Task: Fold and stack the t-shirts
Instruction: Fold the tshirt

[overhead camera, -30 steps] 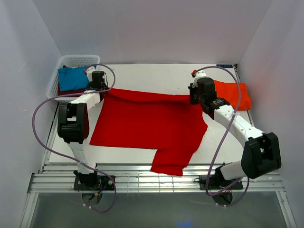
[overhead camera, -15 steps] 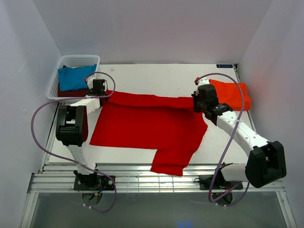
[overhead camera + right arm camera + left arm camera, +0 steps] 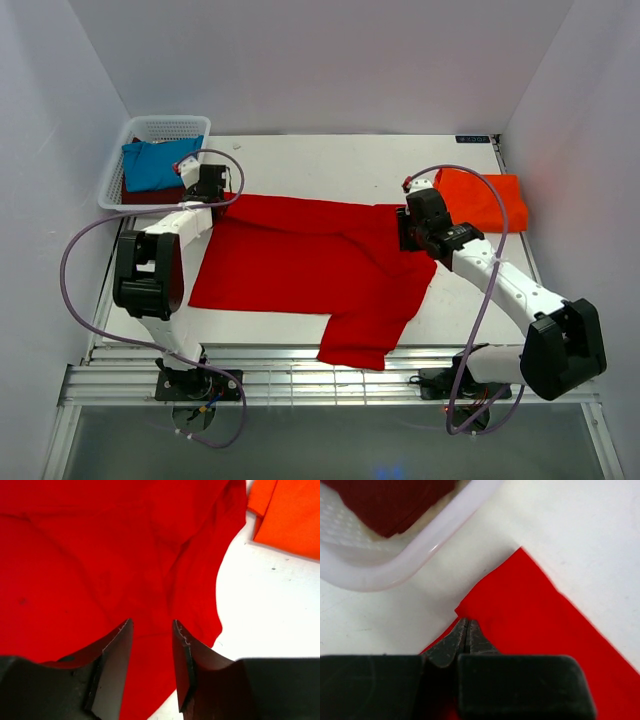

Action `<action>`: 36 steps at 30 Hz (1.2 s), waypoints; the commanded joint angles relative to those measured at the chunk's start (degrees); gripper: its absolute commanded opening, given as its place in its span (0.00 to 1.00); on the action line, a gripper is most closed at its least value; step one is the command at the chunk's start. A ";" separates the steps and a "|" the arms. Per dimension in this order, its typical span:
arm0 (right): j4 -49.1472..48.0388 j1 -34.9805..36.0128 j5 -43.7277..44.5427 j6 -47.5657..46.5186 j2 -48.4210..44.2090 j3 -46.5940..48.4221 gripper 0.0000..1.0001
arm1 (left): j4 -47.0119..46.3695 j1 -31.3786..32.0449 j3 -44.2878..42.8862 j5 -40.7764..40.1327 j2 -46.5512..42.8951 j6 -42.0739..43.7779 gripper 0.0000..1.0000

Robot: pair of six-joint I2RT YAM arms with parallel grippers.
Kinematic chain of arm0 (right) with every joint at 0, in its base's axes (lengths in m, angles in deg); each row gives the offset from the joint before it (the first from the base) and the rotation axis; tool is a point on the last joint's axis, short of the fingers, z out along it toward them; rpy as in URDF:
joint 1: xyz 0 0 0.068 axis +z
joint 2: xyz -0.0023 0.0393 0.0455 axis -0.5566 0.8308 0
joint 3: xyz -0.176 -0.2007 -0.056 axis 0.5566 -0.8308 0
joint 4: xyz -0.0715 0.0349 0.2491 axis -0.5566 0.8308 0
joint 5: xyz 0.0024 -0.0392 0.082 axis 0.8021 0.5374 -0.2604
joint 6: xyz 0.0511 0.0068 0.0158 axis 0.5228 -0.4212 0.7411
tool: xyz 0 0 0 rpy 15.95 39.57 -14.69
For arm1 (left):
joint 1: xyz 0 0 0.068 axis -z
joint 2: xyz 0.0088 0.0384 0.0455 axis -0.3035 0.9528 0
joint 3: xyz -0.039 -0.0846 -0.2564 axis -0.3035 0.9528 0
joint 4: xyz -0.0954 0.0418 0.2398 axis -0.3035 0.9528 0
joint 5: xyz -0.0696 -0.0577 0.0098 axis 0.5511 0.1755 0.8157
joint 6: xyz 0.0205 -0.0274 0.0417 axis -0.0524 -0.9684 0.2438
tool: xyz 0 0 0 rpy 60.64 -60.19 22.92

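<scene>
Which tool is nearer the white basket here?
Left. The left tool is just off the basket, shut on the red shirt; the right tool hangs open over that shirt's far side, by the orange shirt.

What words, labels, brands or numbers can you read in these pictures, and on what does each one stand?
No text can be read in any view.
Small dark label strip at the far edge of the white table: too small to read.
Bright red t-shirt, folded orange-red t-shirt, teal-blue t-shirt in the white plastic mesh basket: no print visible.
</scene>
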 commanded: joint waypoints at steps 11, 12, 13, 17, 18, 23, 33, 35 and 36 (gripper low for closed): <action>-11.05 -3.80 6.36 1.05 27.29 14.02 0.08 | -1.07 5.40 -9.60 -4.29 4.39 -1.18 0.00; -11.05 -3.98 6.35 0.96 28.27 14.92 0.08 | -1.33 5.58 -6.98 -5.54 3.24 -2.67 0.00; -11.23 -4.15 6.01 0.79 28.89 15.62 0.08 | -1.85 5.76 -5.64 -6.51 1.84 -3.12 0.00; -11.14 -4.59 5.83 0.09 31.35 17.91 0.08 | -2.39 5.85 -1.07 -9.68 -3.88 -4.26 0.00; -11.23 -4.59 5.83 0.17 31.36 18.17 0.08 | -2.39 5.76 -0.54 -10.72 -5.37 -4.44 0.00; -11.67 -5.29 5.21 0.09 32.76 18.62 0.08 | -3.00 6.20 0.96 -12.32 -6.79 -6.19 0.16; -11.58 -6.26 1.96 1.05 35.14 18.88 0.08 | -0.28 6.99 -2.64 -11.18 0.41 -5.84 0.52; -11.49 -6.26 1.87 1.05 35.14 18.88 0.08 | -0.80 6.90 -1.86 -10.13 0.60 -6.72 0.66; -11.49 -6.35 2.05 1.05 35.22 18.88 0.08 | -1.85 6.90 -0.72 -9.42 0.60 -6.38 0.65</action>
